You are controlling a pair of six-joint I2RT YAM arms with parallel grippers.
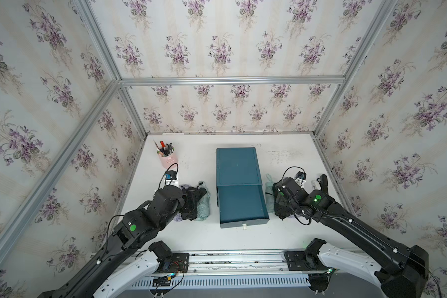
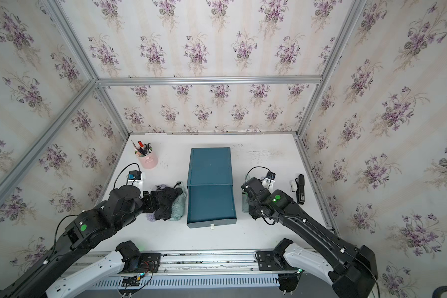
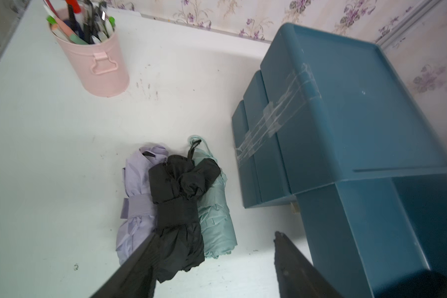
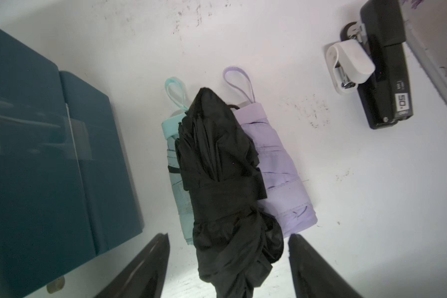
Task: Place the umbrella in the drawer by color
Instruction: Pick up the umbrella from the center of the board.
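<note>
The drawer (image 1: pixel 236 165) stands mid-tabletop (image 1: pixel 191 232) with its top tray pulled out. Left of it lie a lilac umbrella (image 3: pixel 137 196), a black umbrella (image 3: pixel 178 206) and a mint umbrella (image 3: pixel 214 219). The left gripper (image 3: pixel 215 233) hangs released above them. Right of the drawer, the right gripper (image 4: pixel 228 235) is released, its jaws above another black umbrella (image 4: pixel 217 167).
</note>
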